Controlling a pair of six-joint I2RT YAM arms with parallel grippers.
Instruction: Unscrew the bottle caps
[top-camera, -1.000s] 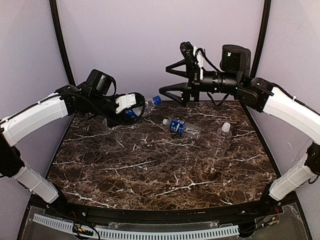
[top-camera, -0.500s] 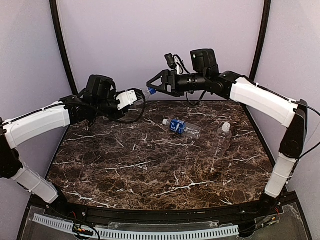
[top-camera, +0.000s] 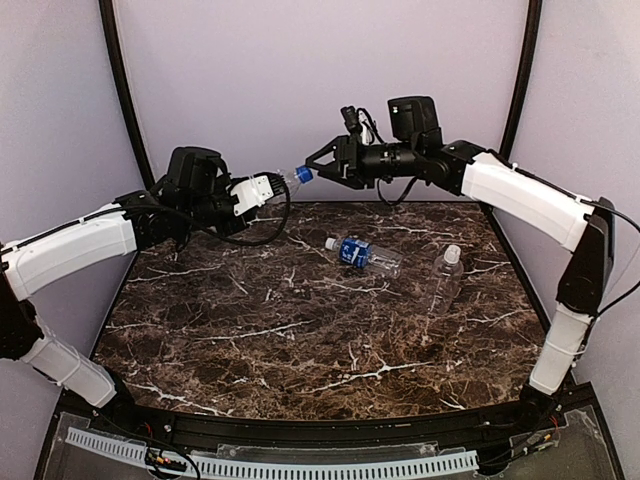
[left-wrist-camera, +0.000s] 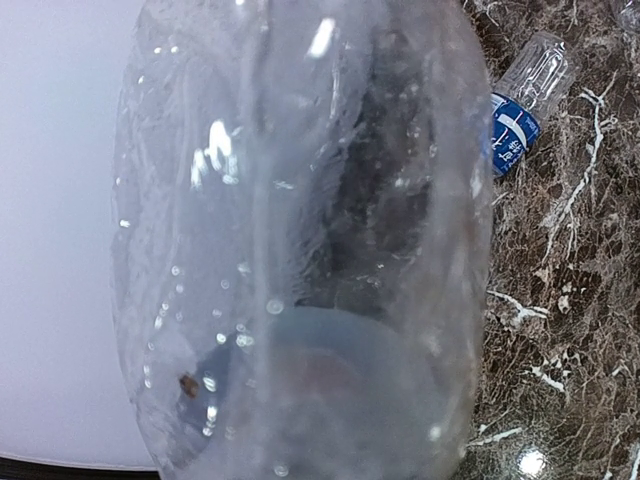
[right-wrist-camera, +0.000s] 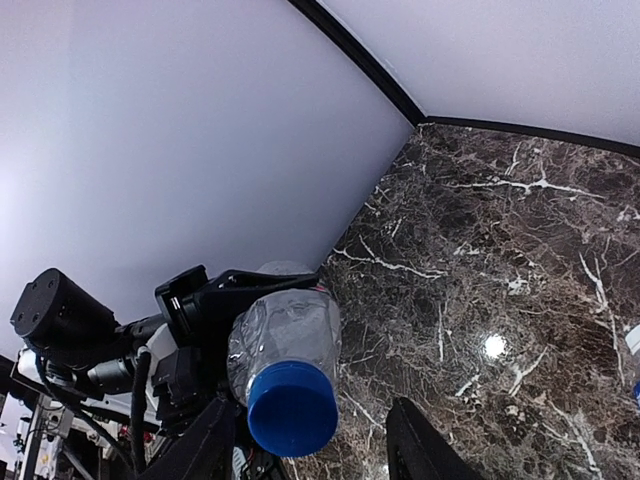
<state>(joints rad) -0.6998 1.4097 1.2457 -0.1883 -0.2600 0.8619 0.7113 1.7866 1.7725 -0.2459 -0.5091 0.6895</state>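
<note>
Blue cap (right-wrist-camera: 292, 408): small, round, smooth plastic, screwed on the neck of the clear bottle (left-wrist-camera: 300, 240), which is held in the air over the far edge of the marble table (top-camera: 300, 340). The cap is judged rigid and light, best taken by its side wall. The bottle wall looks thin, crinkled and wet with droplets, and is likely to squash or slip if squeezed hard. Its body is clamped by the left gripper (top-camera: 262, 190). The right gripper (top-camera: 312, 170) is spread, a finger either side of the cap; no contact is seen. A labelled bottle (top-camera: 362, 253) and a third bottle (top-camera: 446, 275), both white-capped, rest on the table.
</note>
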